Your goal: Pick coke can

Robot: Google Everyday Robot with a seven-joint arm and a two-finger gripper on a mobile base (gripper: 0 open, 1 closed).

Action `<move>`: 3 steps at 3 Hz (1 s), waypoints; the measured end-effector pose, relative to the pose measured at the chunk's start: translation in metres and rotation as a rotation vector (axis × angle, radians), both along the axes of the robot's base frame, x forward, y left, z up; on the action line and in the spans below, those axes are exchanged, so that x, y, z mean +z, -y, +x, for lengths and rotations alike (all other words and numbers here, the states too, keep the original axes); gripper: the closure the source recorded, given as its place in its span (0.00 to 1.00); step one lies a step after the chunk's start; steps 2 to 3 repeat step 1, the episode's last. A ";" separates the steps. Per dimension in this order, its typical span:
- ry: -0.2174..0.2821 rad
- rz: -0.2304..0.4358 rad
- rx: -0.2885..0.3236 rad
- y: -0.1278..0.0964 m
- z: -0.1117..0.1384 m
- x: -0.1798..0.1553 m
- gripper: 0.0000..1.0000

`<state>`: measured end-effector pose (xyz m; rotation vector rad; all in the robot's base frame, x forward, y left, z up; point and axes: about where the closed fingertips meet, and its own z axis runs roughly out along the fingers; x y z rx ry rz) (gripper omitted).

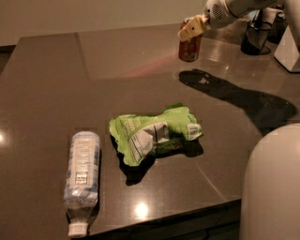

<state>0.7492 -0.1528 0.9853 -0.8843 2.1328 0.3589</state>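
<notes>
- Coke can [190, 50]: upright above the far right of the dark table [47, 93], well beyond the other items.
- Long axis vertical; top end pointing up toward the gripper, base toward the tabletop. Red-orange side wall facing the camera.
- The base sits clear of the table.
- Gripper [191, 30]: at the top of the can, partly covering its upper rim, reaching in from the upper right on the white arm [234, 7].
- Degree of opening: closed. Hold on the can: yes.
- Dark shadow of the arm on the tabletop, just in front of and to the right of the can.
- Green snack bag [157, 133]: crumpled, lying flat near the table's middle.
- Clear plastic water bottle [83, 176]: lying on its side to the left of the bag, apart from it, white cap toward the near edge.
- Dark cup-like container [255, 37]: at the back right, beyond the can.
- White rounded robot body [272, 187]: filling the lower right corner.
</notes>
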 end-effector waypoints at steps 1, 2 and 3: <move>0.007 -0.042 0.012 0.002 -0.006 0.009 1.00; 0.007 -0.042 0.012 0.002 -0.006 0.009 1.00; 0.007 -0.042 0.012 0.002 -0.006 0.009 1.00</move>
